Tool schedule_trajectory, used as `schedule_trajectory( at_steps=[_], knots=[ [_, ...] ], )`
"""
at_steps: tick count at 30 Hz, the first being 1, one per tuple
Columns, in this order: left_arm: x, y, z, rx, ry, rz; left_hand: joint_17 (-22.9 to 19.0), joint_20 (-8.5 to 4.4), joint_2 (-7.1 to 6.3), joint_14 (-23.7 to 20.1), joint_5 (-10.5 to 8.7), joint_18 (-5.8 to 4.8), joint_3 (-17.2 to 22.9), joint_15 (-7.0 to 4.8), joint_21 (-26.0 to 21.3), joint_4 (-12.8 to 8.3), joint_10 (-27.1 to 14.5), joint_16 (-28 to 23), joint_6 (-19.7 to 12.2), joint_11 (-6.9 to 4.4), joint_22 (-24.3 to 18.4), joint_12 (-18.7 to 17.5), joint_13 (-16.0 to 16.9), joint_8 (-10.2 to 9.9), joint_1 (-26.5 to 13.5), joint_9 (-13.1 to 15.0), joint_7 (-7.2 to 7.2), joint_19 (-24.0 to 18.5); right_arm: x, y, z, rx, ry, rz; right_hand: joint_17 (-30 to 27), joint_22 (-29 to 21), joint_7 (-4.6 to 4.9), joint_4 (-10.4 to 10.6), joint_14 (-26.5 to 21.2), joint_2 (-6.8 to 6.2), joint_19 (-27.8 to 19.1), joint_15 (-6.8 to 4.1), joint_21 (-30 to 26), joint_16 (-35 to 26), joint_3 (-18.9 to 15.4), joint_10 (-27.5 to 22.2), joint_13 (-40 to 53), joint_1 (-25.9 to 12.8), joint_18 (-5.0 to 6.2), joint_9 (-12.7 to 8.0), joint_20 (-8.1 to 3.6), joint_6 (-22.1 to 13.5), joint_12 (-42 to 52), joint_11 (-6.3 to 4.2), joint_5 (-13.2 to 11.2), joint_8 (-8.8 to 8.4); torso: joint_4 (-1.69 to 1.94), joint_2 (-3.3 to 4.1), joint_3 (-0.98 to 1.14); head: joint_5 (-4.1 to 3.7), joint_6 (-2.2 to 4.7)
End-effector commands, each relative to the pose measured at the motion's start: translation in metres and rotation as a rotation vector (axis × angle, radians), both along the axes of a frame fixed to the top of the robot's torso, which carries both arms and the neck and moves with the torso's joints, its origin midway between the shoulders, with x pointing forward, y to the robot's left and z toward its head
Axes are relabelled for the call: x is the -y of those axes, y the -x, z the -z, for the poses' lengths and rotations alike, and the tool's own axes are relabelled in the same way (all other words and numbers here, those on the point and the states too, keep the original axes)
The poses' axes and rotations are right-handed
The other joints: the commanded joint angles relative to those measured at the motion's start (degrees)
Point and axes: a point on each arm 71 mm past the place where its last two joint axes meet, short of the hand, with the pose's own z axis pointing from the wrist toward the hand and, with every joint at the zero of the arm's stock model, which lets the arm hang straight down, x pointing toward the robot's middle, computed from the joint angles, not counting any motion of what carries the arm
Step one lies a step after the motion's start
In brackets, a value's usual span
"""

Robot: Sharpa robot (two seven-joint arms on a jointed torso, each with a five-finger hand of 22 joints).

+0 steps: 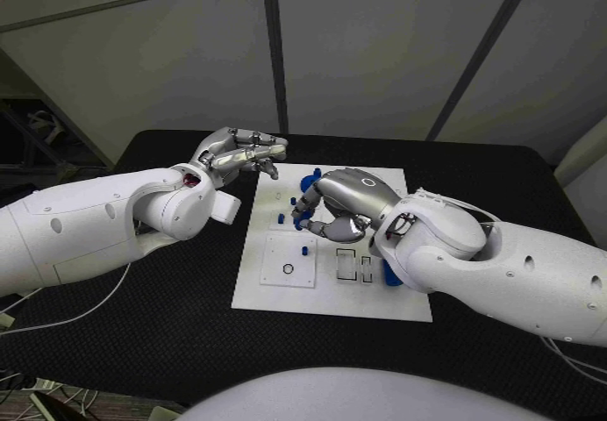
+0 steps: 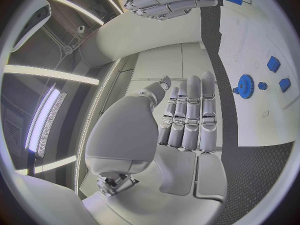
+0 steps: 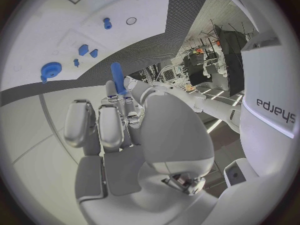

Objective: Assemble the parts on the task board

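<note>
Over the white task board, my right hand pinched a blue peg upright between thumb and fingertips, my left hand hovered past the board's far corner, fingers straight together, holding nothing.

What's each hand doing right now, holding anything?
Left hand: open, fingers straight, holds nothing.
Right hand: pinches a long blue part.

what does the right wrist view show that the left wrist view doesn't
Right wrist view: the right hand seen from behind, pinching a long blue peg, and a small blue peg standing beside a round hole in the board.

Left wrist view: the left hand from behind, fingers straight and together, holding nothing.

Both: the white board, the blue gear and small blue blocks near it.
</note>
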Motion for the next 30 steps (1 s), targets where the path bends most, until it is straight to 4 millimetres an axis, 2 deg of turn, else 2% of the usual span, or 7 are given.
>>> schedule_trajectory(
  at_steps=[1, 6, 10, 12, 17, 21, 30],
  knots=[
    [0.002, 0.0, -0.001, 0.005, 0.008, 0.01, -0.08, 0.15, 0.45, -0.33, 0.18, -0.58, -0.3, 0.23, -0.31, -0.01, -0.43, -0.26, 0.02, 0.09, -0.08, -0.34, 0.06, -0.36, -0.07, -0.09, 0.32, 0.12, -0.008, 0.002, 0.004, -0.018, -0.034, -0.031, 0.07, 0.06, 0.28, -0.81, 1.49, -0.01, 0.42, -0.11, 0.32, 0.38, 0.6, 2.19, 0.08, 0.75, -0.34, 0.02, -0.13, -0.29, -0.24, -2.63, 0.24, -0.25, -0.08, 0.14, -0.03, 0.63, -0.13],
    [0.004, -0.001, -0.001, 0.005, 0.009, 0.013, -0.09, 0.15, 0.47, -0.33, 0.18, -0.58, -0.32, 0.24, -0.33, -0.02, -0.45, -0.27, 0.0, 0.09, -0.09, -0.33, 0.06, -0.37, -0.04, -0.09, 0.33, 0.13, -0.019, 0.006, 0.021, -0.053, -0.021, -0.058, -0.02, 0.02, 0.31, -0.83, 1.48, -0.02, 0.37, -0.1, 0.29, 0.33, 0.62, 2.16, 0.11, 0.75, -0.33, 0.01, -0.12, -0.33, -0.28, -2.61, 0.3, -0.28, -0.11, 0.12, 0.01, 1.25, -0.5],
    [0.004, -0.001, -0.001, 0.005, 0.009, 0.013, -0.09, 0.15, 0.47, -0.33, 0.18, -0.58, -0.32, 0.24, -0.33, -0.02, -0.45, -0.27, 0.0, 0.09, -0.09, -0.33, 0.06, -0.37, -0.04, -0.09, 0.33, 0.13, -0.024, 0.009, 0.031, -0.074, -0.016, -0.069, 0.0, -0.03, 0.33, -0.85, 1.49, -0.04, 0.33, -0.09, 0.25, 0.34, 0.63, 2.13, 0.13, 0.75, -0.32, 0.0, -0.11, -0.36, -0.3, -2.59, 0.33, -0.3, -0.23, 0.1, 0.06, 2.13, -0.7],
    [0.005, -0.002, -0.001, 0.005, 0.009, 0.013, -0.09, 0.15, 0.47, -0.33, 0.18, -0.58, -0.32, 0.24, -0.33, -0.02, -0.45, -0.27, 0.0, 0.09, -0.09, -0.33, 0.06, -0.37, -0.04, -0.09, 0.33, 0.13, -0.026, 0.01, 0.036, -0.084, -0.014, -0.074, 0.0, -0.03, 0.33, -0.86, 1.49, -0.04, 0.33, -0.08, 0.25, 0.34, 0.63, 2.12, 0.13, 0.75, -0.32, 0.0, -0.11, -0.37, -0.31, -2.59, 0.35, -0.31, -0.19, 0.09, 0.1, 2.46, -0.98],
    [0.006, -0.002, -0.001, 0.005, 0.01, 0.015, -0.09, 0.15, 0.47, -0.33, 0.18, -0.58, -0.32, 0.24, -0.33, -0.02, -0.45, -0.27, 0.0, 0.09, -0.09, -0.33, 0.06, -0.37, -0.04, -0.09, 0.33, 0.13, -0.028, 0.012, 0.045, -0.102, -0.002, -0.082, 0.0, -0.03, 0.34, -0.87, 1.49, -0.05, 0.33, -0.07, 0.25, 0.35, 0.64, 2.11, 0.15, 0.76, -0.31, 0.0, -0.11, -0.39, -0.33, -2.58, 0.37, -0.33, -0.04, 0.08, 0.05, 2.69, -1.3],
    [0.005, -0.002, 0.0, 0.005, 0.01, 0.015, -0.09, 0.15, 0.47, -0.33, 0.18, -0.58, -0.32, 0.24, -0.33, -0.02, -0.45, -0.27, 0.0, 0.09, -0.09, -0.33, 0.06, -0.37, -0.04, -0.09, 0.33, 0.13, -0.027, 0.013, 0.052, -0.113, 0.012, -0.084, 0.02, -0.05, 0.36, -0.89, 1.49, -0.06, 0.31, -0.07, 0.24, 0.36, 0.65, 2.09, 0.16, 0.76, -0.31, -0.01, -0.1, -0.42, -0.36, -2.56, 0.42, -0.35, -0.23, 0.03, 0.07, 3.17, -1.58],
    [0.005, -0.002, 0.0, 0.005, 0.01, 0.015, -0.09, 0.15, 0.47, -0.33, 0.18, -0.58, -0.32, 0.24, -0.33, -0.02, -0.45, -0.27, 0.0, 0.09, -0.09, -0.33, 0.06, -0.37, -0.04, -0.09, 0.33, 0.13, -0.024, 0.014, 0.062, -0.137, 0.033, -0.082, -0.11, -0.1, 0.37, -0.91, 1.47, -0.06, 0.26, -0.06, 0.2, 0.28, 0.66, 2.08, 0.18, 0.76, -0.3, -0.01, -0.09, -0.43, -0.37, -2.55, 0.46, -0.37, -0.19, 0.02, 0.03, 3.28, -1.7]
  ],
)
